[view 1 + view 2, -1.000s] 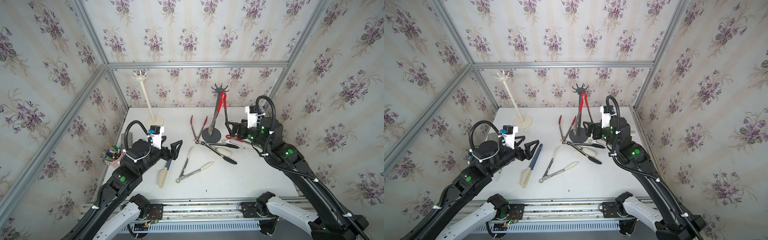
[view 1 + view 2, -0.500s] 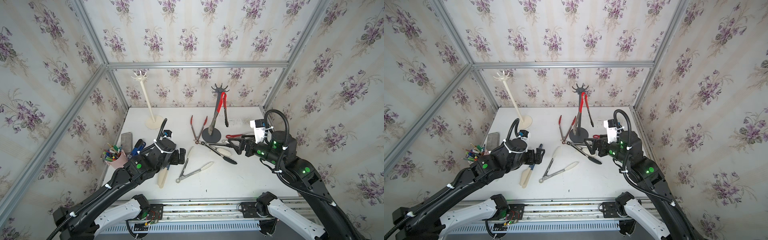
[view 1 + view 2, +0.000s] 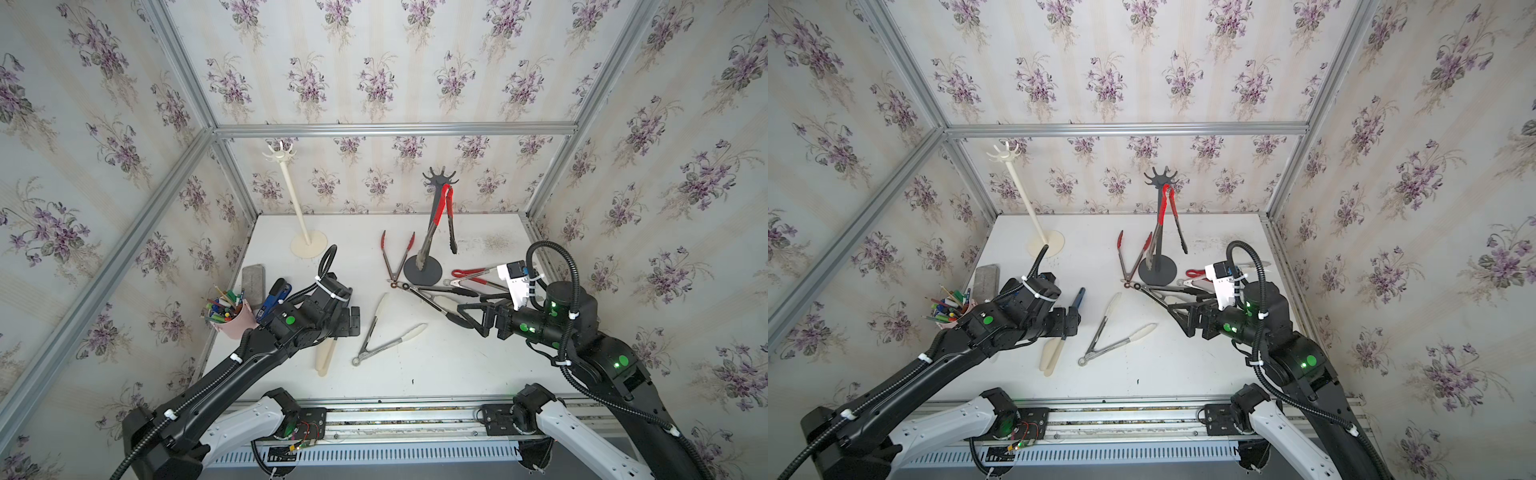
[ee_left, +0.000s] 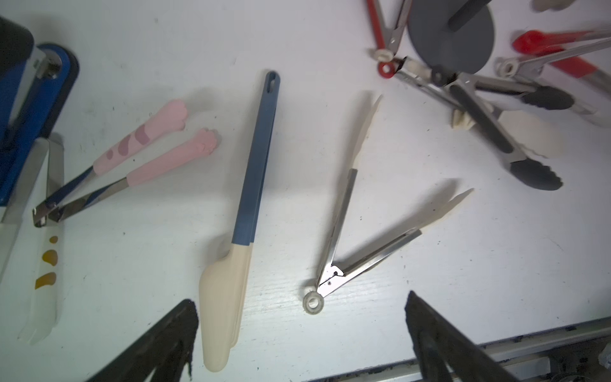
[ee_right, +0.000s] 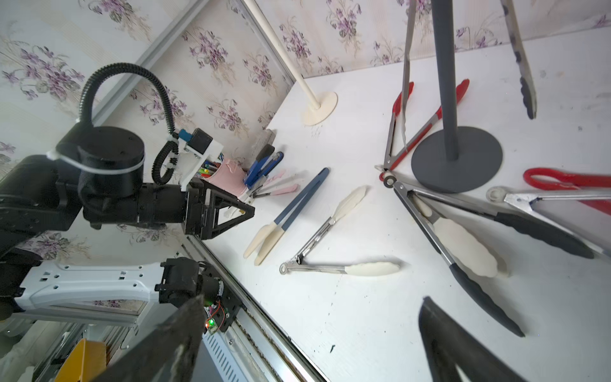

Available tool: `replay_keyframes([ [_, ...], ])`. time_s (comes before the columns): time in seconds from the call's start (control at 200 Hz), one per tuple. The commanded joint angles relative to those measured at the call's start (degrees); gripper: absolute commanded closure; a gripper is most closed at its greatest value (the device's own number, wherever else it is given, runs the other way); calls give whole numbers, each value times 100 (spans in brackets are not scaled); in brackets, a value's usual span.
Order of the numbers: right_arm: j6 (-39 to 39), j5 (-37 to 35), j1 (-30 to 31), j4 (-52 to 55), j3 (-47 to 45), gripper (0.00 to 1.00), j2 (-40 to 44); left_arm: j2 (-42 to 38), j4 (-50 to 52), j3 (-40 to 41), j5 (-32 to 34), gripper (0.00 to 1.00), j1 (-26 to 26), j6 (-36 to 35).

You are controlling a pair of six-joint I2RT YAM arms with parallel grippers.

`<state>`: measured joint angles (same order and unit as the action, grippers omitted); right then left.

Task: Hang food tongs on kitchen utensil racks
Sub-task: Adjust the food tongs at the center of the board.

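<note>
The dark grey rack (image 3: pixel 430 272) stands right of centre with red tongs (image 3: pixel 445 203) hanging on it, the cream-white rack (image 3: pixel 294 199) at upper left. Bare table (image 3: pixel 436 374) runs along the lower edge. The left gripper (image 3: pixel 354 321) and right gripper (image 3: pixel 469 320) are spread wide, holding nothing.

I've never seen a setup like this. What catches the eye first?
Red-handled tongs dangle from the dark grey hooked rack at the back, while the cream-white rack beside it holds nothing. More tongs lie scattered on the white table between the black left arm and right arm.
</note>
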<state>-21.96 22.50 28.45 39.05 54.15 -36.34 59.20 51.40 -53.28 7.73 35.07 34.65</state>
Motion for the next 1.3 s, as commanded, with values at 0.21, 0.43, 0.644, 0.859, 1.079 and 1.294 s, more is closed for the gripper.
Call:
replay_keyframes([
  [0.21,-123,24,-6,-90,-424,0,51,499,-429,662,-2125,1,-1520,-1030],
  [0.43,-248,-36,-6,-134,-396,0,-79,1192,-810,599,-2554,1,-1988,-1462],
  [0.644,-283,-66,-6,-108,-344,0,-154,1651,-1168,695,-2710,1,-2184,-1705],
  [0.859,-258,-97,-6,-55,-336,0,-187,1949,-1295,687,-2857,4,-2271,-1806],
  [1.079,-256,-71,-6,-107,-370,0,-190,2166,-1316,696,-3005,7,-2267,-1866],
  [1.294,-239,-106,-1,-152,-449,0,-189,2396,-1325,722,-3082,14,-2199,-1919],
])
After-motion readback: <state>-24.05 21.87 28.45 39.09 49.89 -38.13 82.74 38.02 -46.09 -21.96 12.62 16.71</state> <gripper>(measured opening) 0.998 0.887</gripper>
